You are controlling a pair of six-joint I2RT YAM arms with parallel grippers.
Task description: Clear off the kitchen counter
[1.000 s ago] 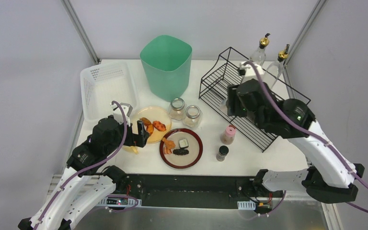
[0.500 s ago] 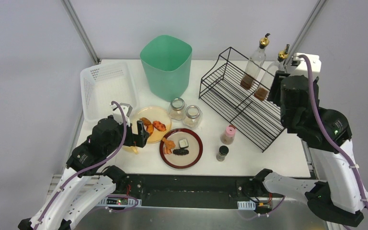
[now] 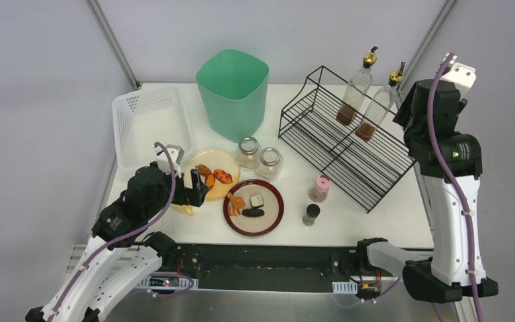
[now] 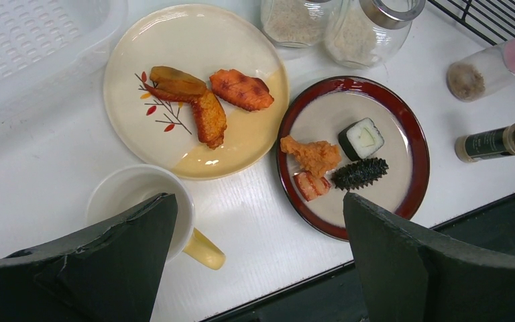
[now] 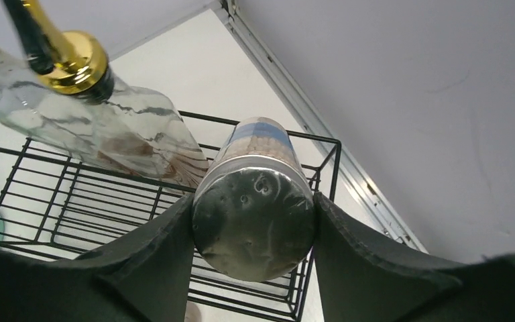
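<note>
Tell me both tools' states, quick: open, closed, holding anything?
Left tool: open, holding nothing.
Right tool: closed on a metal-lidded shaker.

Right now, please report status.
Left end effector open by white mug. Right end effector shut on steel-capped glass jar beside black wire rack. White kitchen counter uncleared; glass oil bottles close.

Right tool (image 5: 253,201) with jar (image 5: 253,228), farther right
</note>
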